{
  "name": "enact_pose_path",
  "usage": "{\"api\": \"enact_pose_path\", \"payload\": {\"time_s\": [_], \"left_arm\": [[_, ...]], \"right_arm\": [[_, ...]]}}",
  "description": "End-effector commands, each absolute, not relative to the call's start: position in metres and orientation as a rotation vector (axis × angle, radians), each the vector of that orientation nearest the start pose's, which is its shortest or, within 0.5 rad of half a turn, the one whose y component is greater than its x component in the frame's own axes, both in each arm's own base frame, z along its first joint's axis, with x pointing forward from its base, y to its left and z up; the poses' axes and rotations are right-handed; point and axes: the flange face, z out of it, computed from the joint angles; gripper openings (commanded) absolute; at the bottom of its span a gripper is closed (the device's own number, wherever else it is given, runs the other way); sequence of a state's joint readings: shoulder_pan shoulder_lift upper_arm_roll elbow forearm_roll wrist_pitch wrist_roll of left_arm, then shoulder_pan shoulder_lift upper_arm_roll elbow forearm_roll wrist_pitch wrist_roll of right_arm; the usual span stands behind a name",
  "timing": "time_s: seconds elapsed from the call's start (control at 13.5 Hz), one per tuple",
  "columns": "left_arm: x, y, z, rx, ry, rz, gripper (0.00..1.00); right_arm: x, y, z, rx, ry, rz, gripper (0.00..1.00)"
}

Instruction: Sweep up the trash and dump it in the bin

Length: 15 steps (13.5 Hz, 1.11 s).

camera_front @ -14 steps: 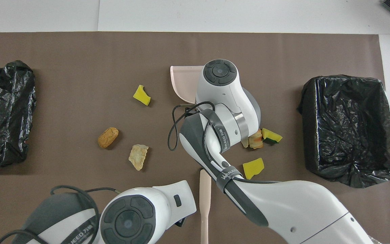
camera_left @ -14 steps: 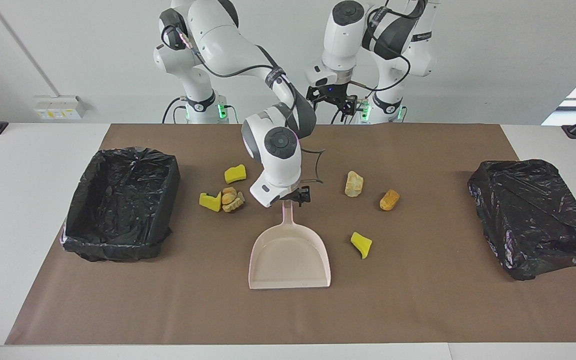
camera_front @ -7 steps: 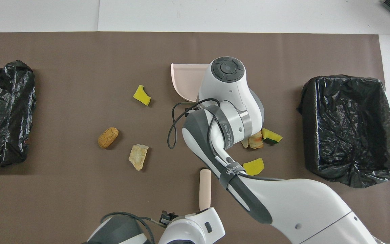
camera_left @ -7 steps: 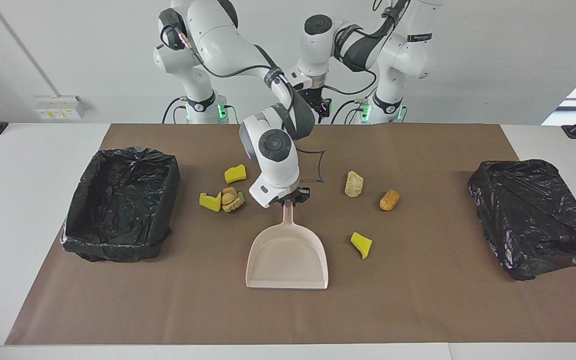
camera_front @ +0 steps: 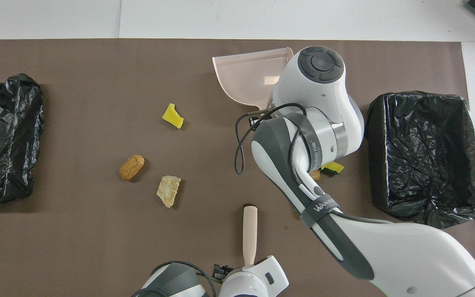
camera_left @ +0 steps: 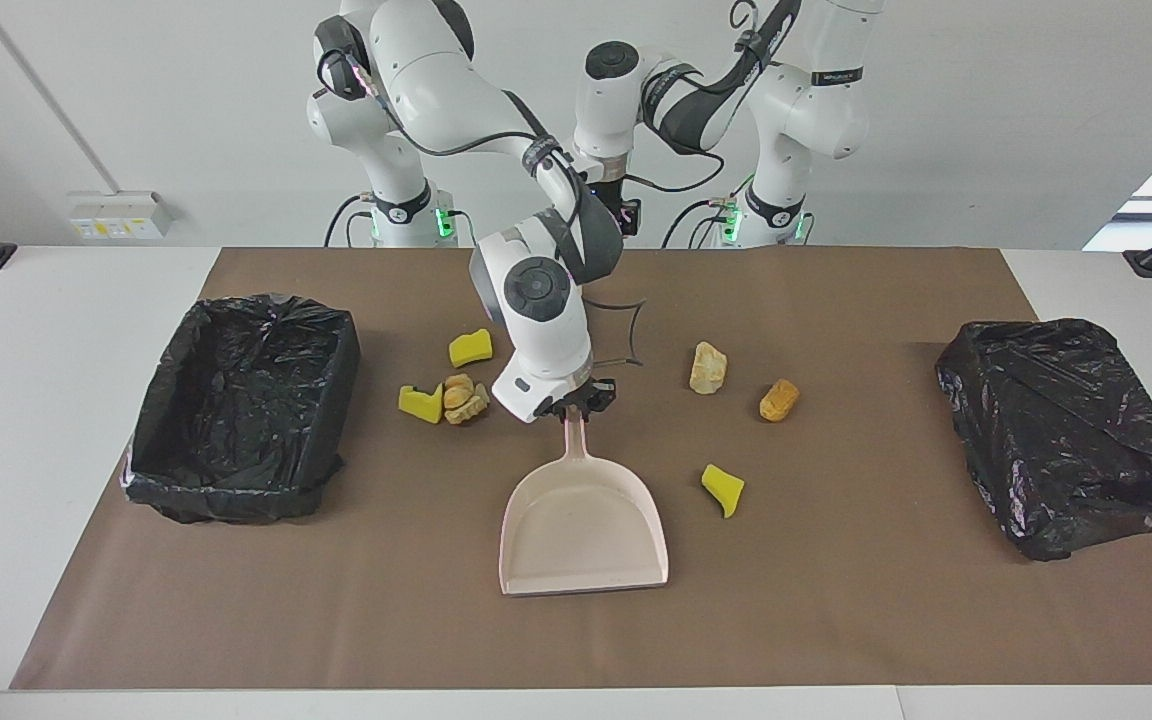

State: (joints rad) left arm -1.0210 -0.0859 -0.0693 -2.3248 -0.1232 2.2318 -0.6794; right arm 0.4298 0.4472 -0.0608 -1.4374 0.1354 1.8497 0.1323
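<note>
The beige dustpan [camera_left: 581, 530] [camera_front: 245, 78] hangs above mid-table, and my right gripper [camera_left: 576, 408] is shut on its handle. Trash is scattered around it. A yellow chunk [camera_left: 722, 489] [camera_front: 172, 116] sits beside the pan toward the left arm's end. A tan rock [camera_left: 707, 367] [camera_front: 168, 190] and a brown lump [camera_left: 779, 399] [camera_front: 131, 167] lie nearer to the robots. Toward the bin sit a yellow chunk [camera_left: 471, 347], another [camera_left: 420, 402] and beige lumps [camera_left: 464, 397]. The brush handle [camera_front: 250, 231] lies near the robots. My left gripper [camera_left: 628, 215] hangs open over its near end.
The black-lined bin [camera_left: 236, 490] [camera_front: 419, 97] stands open at the right arm's end of the brown mat. A crumpled black bag heap [camera_left: 1066, 430] [camera_front: 4, 136] sits at the left arm's end. My right arm's wrist hides the pan's handle from above.
My right gripper closed on the dustpan handle and swung the pan slightly, its mouth turning. My left arm came down over the near end of the brush handle.
</note>
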Motion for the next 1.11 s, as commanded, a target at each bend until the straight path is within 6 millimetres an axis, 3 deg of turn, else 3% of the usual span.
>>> {"api": "enact_pose_path", "payload": {"time_s": [0.0,0.22,0.3,0.44,0.74,0.89,1.03], "left_arm": [[0.221,-0.443,0.369,-3.169,0.503,0.136,1.00],[0.218,-0.448,0.354,-3.156,0.497,0.152,0.98],[0.218,-0.448,0.354,-3.159,0.492,0.150,0.90],[0.216,-0.449,0.354,-3.156,0.485,0.155,0.83],[0.206,-0.452,0.355,-3.151,0.495,0.170,0.67],[0.204,-0.453,0.351,-3.145,0.492,0.181,0.66],[0.204,-0.452,0.350,-3.143,0.482,0.189,0.60]], "right_arm": [[0.624,0.218,0.461,-3.004,-0.604,0.141,0.00],[0.624,0.193,0.462,-2.962,-0.991,0.162,0.00],[0.625,0.190,0.460,-2.922,-1.102,0.154,0.00],[0.627,0.180,0.457,-2.863,-1.336,0.177,0.00],[0.620,0.187,0.431,-2.791,-1.548,0.241,0.00],[0.620,0.187,0.428,-2.735,-1.662,0.258,0.00],[0.616,0.187,0.425,-2.724,-1.670,0.274,0.00]]}}
